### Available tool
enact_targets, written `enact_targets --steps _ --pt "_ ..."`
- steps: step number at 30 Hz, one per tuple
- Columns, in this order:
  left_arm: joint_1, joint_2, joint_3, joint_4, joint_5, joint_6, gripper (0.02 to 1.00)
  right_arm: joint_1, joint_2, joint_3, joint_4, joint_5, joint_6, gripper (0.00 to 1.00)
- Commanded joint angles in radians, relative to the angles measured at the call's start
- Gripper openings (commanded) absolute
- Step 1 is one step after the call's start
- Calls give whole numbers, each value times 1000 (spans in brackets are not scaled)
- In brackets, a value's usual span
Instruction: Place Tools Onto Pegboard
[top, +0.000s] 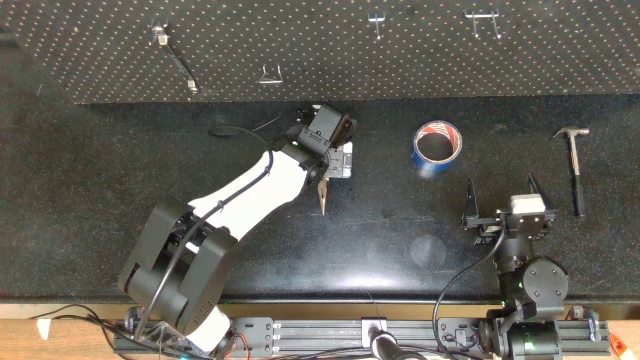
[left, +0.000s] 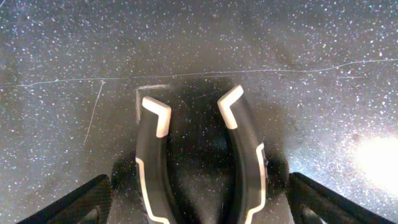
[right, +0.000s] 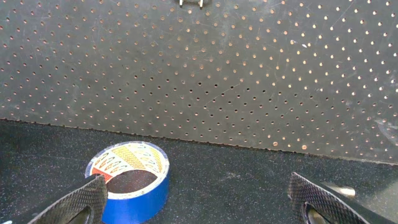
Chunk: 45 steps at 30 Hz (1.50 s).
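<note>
One camera hangs overhead, looking straight down on the whole counter (top: 100, 150), pegboard (top: 400, 60) along the far edge. The left wrist camera sits very close over the counter, facing down at the pliers (left: 152, 155). The right wrist camera sits low, farther back, facing the pegboard; it shares the tape roll (right: 129, 171) with the overhead view.

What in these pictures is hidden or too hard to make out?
- Pliers: in the left wrist view the head is cut off by the bottom edge. In the top view the head is covered by the left gripper.
- Long tool hanging on the pegboard: too small in the top view to name.
- Tape roll: in the right wrist view one side sits behind a finger.
</note>
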<state>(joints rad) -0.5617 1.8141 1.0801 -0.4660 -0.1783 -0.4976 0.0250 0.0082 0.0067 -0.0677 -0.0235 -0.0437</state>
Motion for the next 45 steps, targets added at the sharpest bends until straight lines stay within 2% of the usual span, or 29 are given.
enact_targets --steps 1,3,7,10,13,18,20,21,26,30,32,33,36,38,39,40,41,43,44,45 --pt "-2 12 21 -2 7 -26 709 -5 -7 -3 -6 6 -11 943" --pt "-2 12 21 -2 7 -30 586 -5 -7 -3 -6 6 -11 941" --pt "-2 12 21 -2 18 -29 457 -5 -7 -3 -6 6 -11 943" --pt "-2 12 21 -2 26 -29 439 -5 -7 -3 -6 6 -11 941" --pt "-2 12 21 -2 33 -29 294 -5 -7 -3 -6 6 -11 941" --pt "-2 12 21 -2 33 -29 213 -5 -7 -3 -6 6 -11 943" --pt "-2 12 21 -2 33 -29 128 -5 -7 -3 -6 6 -11 941" --pt "-2 12 21 -2 33 -29 42 -5 -7 -3 -6 6 -11 943" --pt "-18 -64 21 -14 21 -25 27 -5 -7 -3 -6 6 -11 943" --pt "-23 -349 21 -204 -35 -26 25 -5 -7 -3 -6 6 -11 943" --pt "-21 -541 21 -275 -93 -26 27 -5 -7 -3 -6 6 -11 943" --pt "-21 -592 21 -271 -130 -26 27 -5 -7 -3 -6 6 -11 943" --pt "-21 -732 20 -246 -349 -8 29 -5 -7 -3 -6 6 -11 943" --pt "-21 -729 16 -144 -436 97 29 -5 -7 -3 -6 6 -11 941" --pt "-21 -722 1 -5 -511 169 29 -5 -7 -3 -6 6 -11 943" --pt "-20 -723 -25 93 -548 199 29 -5 -7 -3 -6 6 -11 943" --pt "30 -744 -140 362 -518 219 27 -5 -7 -3 -6 6 -11 941" --pt "98 -814 -294 564 -401 219 29 -5 -7 -3 -6 6 -11 943" --pt "185 -880 -416 714 -270 219 29 -5 -7 -3 -6 6 -11 943" --pt "225 -893 -457 779 -221 219 27 -5 -7 -3 -6 6 -11 941"
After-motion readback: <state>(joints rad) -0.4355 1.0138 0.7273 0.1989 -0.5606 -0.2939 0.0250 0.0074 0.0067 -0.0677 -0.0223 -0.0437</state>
